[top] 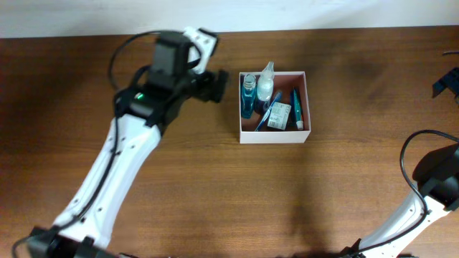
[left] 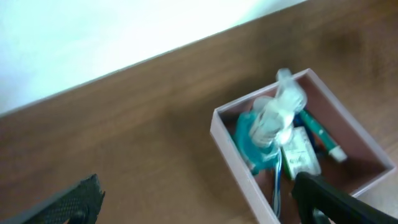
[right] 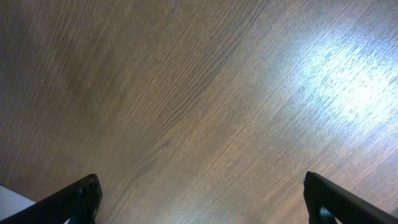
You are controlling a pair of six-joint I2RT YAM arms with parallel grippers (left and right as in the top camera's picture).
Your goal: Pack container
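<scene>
The container [top: 307, 107] is a square white-walled box with a reddish-brown inside, at the back middle of the table. It holds a blue bottle [top: 247, 97], a clear spray bottle [top: 265, 82], a white packet [top: 279, 116] and a teal tube [top: 296, 107]. My left gripper [top: 219, 84] is open and empty just left of the container. In the left wrist view the container [left: 231, 152] sits at the right, and the gripper's right finger covers part of it. My right gripper [right: 202, 199] is open over bare wood; in the overhead view only its arm [top: 437, 172] and part of its fingers show.
The brown wooden table [top: 215, 186] ends at a white wall [top: 229, 11] at the back. Part of my right gripper shows at the far right edge. Black cables run along both arms.
</scene>
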